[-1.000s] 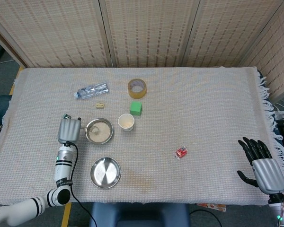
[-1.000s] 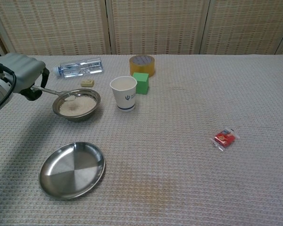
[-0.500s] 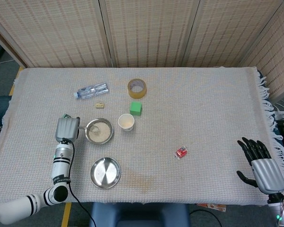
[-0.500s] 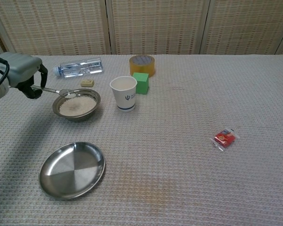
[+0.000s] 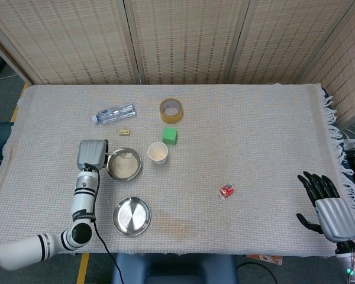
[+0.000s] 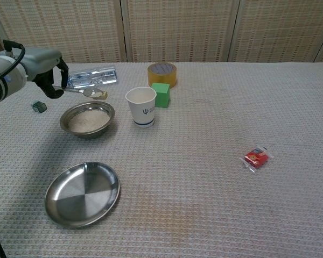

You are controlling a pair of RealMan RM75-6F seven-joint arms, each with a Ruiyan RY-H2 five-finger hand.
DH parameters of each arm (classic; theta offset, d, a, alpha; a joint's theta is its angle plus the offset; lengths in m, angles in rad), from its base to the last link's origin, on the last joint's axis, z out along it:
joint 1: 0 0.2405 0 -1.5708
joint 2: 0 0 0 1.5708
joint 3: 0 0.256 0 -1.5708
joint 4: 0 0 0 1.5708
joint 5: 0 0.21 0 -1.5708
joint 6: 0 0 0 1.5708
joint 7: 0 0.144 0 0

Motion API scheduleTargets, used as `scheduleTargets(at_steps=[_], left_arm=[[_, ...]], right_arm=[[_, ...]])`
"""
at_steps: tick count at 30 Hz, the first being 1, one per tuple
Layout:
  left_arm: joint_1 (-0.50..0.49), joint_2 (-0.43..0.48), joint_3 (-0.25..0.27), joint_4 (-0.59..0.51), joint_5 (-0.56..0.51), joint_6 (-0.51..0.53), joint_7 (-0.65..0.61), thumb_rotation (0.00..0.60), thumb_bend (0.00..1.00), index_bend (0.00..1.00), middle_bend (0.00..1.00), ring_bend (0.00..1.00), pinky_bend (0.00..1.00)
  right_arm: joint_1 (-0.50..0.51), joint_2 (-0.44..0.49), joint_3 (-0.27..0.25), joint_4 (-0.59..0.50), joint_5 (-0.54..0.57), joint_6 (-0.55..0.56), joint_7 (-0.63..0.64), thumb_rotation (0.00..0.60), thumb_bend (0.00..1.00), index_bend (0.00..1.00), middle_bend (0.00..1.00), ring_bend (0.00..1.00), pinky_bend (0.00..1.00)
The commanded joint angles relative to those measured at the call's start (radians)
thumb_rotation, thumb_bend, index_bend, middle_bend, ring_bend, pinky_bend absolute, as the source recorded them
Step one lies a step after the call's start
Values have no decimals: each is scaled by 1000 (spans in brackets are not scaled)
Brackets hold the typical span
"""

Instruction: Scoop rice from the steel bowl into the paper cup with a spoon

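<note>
1. The spoon, loaded with rice, was gripped by the left hand at upper left, above the steel bowl.
2. The paper cup was located just right of the bowl.
3. The right hand was held empty with fingers spread at lower right.

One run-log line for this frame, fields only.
phase: carrying scoop | left hand: holds spoon, loaded, raised above steel bowl | paper cup: upright, right of bowl | right hand: idle, open
</note>
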Motion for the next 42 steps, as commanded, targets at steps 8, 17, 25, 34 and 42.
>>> scheduleTargets(at_steps=[8, 17, 25, 34, 42], left_arm=[[-138, -46, -23, 4, -108, 39, 60, 600, 411, 625, 1000, 1000, 1000], [-231, -128, 12, 85, -123, 67, 84, 600, 412, 625, 1000, 1000, 1000], [-258, -194, 96, 209, -37, 95, 83, 600, 411, 625, 1000, 1000, 1000], [-254, -277, 222, 351, 175, 164, 69, 600, 414, 623, 1000, 1000, 1000], [-239, -356, 290, 531, 348, 199, 32, 600, 410, 619, 1000, 1000, 1000]], right_arm=[[5, 10, 8, 6, 19, -11, 30, 600, 154, 0, 0, 0, 0], [8, 22, 9, 10, 18, -15, 61, 600, 154, 0, 0, 0, 0], [4, 29, 5, 11, 9, -5, 75, 600, 153, 0, 0, 0, 0], [-1, 33, 4, 8, 5, 5, 79, 600, 154, 0, 0, 0, 0], [-6, 39, 3, 5, 0, 15, 85, 600, 154, 0, 0, 0, 0]])
